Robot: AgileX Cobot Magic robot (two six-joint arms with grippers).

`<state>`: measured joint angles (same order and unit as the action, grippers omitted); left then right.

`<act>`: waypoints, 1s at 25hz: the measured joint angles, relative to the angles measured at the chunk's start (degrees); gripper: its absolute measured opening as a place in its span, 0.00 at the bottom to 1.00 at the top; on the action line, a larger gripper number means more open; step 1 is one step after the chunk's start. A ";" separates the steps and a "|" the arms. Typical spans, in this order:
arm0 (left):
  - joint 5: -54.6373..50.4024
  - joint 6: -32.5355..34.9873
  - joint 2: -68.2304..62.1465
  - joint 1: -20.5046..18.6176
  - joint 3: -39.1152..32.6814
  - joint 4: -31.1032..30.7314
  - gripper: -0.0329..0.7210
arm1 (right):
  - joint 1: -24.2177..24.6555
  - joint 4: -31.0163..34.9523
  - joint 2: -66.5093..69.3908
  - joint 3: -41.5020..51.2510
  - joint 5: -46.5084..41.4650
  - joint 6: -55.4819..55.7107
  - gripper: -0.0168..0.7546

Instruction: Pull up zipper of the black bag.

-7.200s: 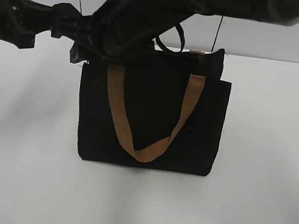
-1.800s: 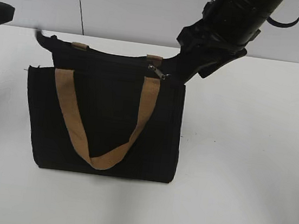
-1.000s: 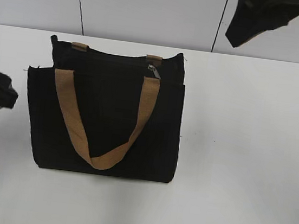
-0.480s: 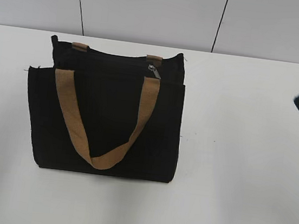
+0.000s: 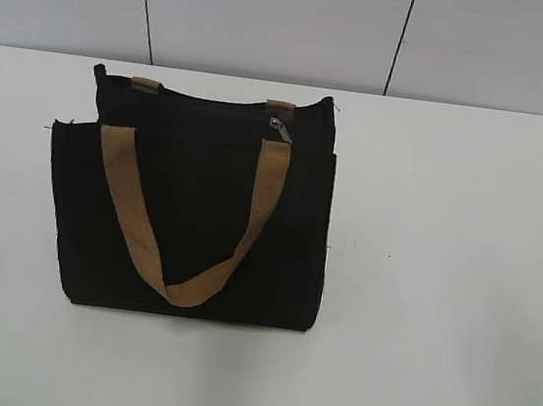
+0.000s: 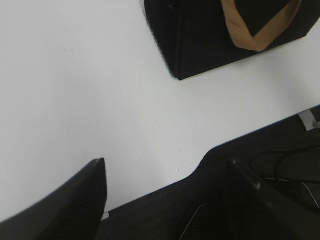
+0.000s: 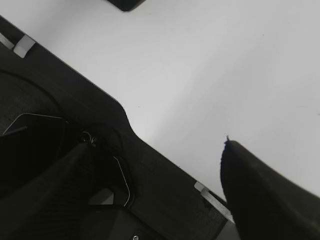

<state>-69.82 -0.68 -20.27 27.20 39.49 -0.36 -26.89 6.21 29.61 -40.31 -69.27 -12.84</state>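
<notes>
The black bag (image 5: 191,213) stands upright on the white table (image 5: 440,283), left of centre. Its near tan handle (image 5: 187,287) hangs down over the front panel. The zipper (image 5: 214,108) runs along the top edge, and its silvery pull tab (image 5: 280,128) sits near the right end. Neither arm shows in the exterior view. In the left wrist view the left gripper (image 6: 166,165) is open and empty over the table's front edge, with the bag (image 6: 200,40) far ahead at top right. The right gripper (image 7: 157,145) is open and empty, and only a bag corner (image 7: 124,4) shows.
The table's front edge (image 6: 200,167) runs across the left wrist view, with a dark base and cables (image 6: 285,175) below it. The right wrist view shows the same edge (image 7: 125,112). A white panelled wall (image 5: 274,20) stands behind the table.
The right arm has dropped down the right side of the exterior view and left it. The left arm left at the left edge. The bag has not moved in the last second.
</notes>
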 joint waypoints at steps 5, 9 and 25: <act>-0.24 4.21 12.83 0.00 -4.43 1.01 0.74 | 0.00 0.00 -11.87 6.14 -0.32 0.80 0.79; -0.48 4.60 16.25 0.00 -5.53 1.01 0.71 | 0.00 0.00 -17.18 10.47 -0.67 0.80 0.79; 8.45 4.62 16.38 0.00 -8.56 1.04 0.64 | 0.00 0.06 -18.07 13.56 6.35 0.93 0.79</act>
<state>-61.37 3.93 -3.89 27.20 30.93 0.68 -26.89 6.27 11.55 -26.75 -62.92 -11.91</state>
